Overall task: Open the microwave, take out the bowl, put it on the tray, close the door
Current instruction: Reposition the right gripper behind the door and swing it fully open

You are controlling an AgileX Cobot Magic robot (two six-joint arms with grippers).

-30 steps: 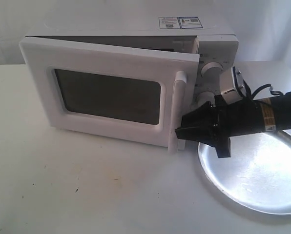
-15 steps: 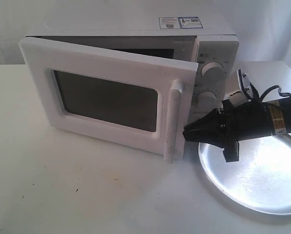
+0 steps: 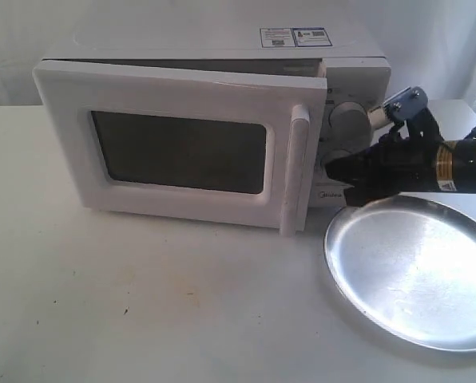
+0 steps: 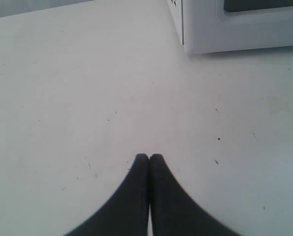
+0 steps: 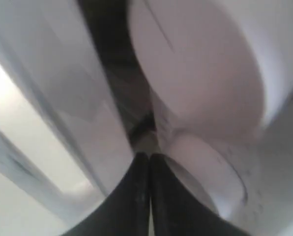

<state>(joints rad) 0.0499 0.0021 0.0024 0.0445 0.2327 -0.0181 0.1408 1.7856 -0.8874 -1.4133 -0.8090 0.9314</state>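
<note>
The white microwave [image 3: 222, 46] stands at the back of the table. Its door [image 3: 182, 152] hangs slightly ajar, the bar handle [image 3: 295, 171] on its right edge. The bowl is hidden. To the right, the silver tray [image 3: 414, 271] lies bare. My right gripper [image 3: 329, 164] is shut on nothing, with its tips at the gap between the door edge and the lower dial [image 5: 205, 172]; in the right wrist view the gripper [image 5: 150, 156] points into that dark gap. My left gripper [image 4: 149, 156] is shut and holds nothing, well above the bare table.
The upper dial [image 3: 348, 118] sits just above my right gripper. The right arm's black body reaches in over the tray's far rim [image 3: 398, 201]. White table [image 3: 142, 303] spreads in front of the microwave.
The door has swung back from wider open to nearly shut. My right gripper has moved in toward the dials, past the handle.
</note>
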